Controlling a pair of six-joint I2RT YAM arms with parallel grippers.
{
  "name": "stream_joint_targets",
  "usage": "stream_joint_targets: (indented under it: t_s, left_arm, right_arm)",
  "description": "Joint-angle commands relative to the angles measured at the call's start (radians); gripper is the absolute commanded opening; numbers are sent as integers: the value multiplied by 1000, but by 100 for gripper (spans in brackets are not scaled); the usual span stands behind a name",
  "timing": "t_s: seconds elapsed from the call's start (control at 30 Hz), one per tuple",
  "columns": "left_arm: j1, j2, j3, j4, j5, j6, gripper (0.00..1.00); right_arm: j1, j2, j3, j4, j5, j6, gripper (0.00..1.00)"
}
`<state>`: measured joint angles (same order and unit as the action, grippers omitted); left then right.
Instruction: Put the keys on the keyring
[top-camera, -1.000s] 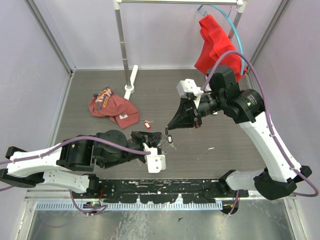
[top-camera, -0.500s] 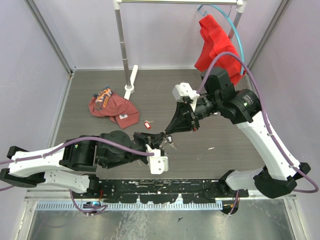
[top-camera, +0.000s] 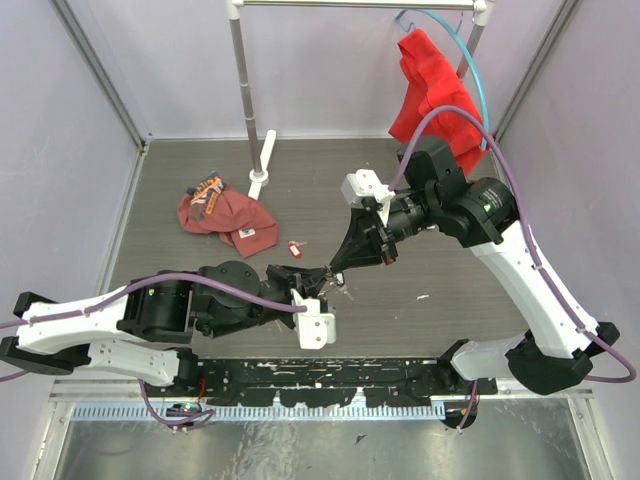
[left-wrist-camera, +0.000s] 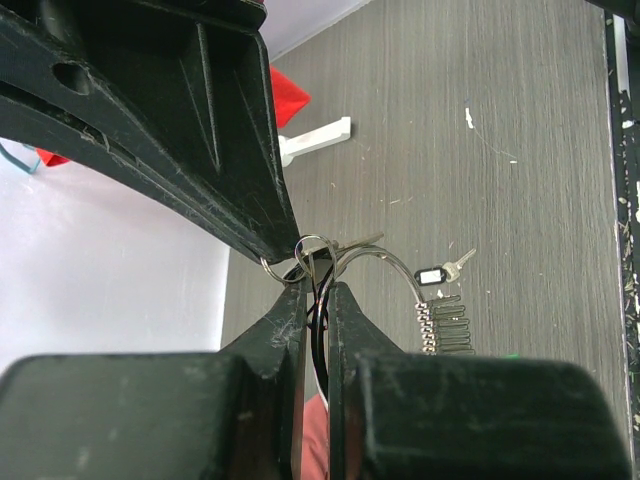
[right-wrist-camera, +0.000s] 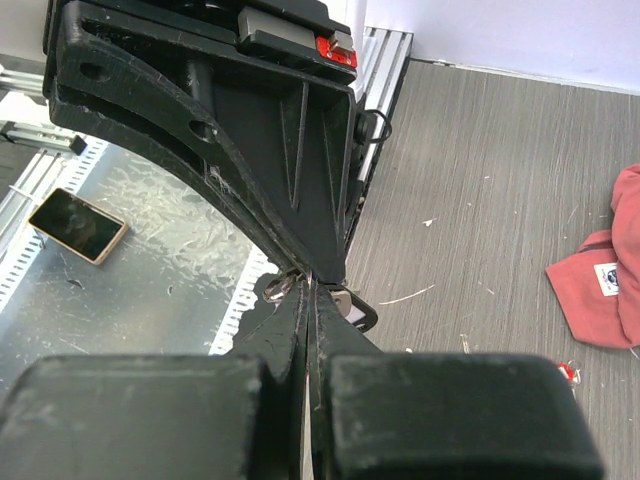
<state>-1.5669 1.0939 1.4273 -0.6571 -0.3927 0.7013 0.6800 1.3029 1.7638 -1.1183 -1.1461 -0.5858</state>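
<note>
Right gripper (top-camera: 338, 268), clamped on a black-tagged key (right-wrist-camera: 350, 305), has moved in to the keyring (left-wrist-camera: 313, 247) pinched by left gripper (top-camera: 315, 280); threading can start.

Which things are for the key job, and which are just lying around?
For the job: keyring, black-tagged key, red-tagged key.
Just lying about: red cap, hanging red cloth, white stand.

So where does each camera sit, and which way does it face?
Top external: above and behind, looking down at the table; left arm, right arm show.
Left wrist: from that wrist, looks past its own fingers at the right gripper.
Right wrist: from that wrist, looks past its own fingers at the left gripper.
Shared: both wrist views see the keyring.
</note>
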Motion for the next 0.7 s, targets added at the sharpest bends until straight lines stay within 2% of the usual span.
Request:
stream_joint_targets:
  t_s: [0.0, 0.67]
  left_arm:
    - [2, -14, 41, 23, 0, -3, 0]
    - [3, -11, 42, 13, 14, -11, 0]
  right_arm:
    - [16, 7, 46, -27, -16, -23, 1]
    - [33, 13, 80, -104, -77, -75, 1]
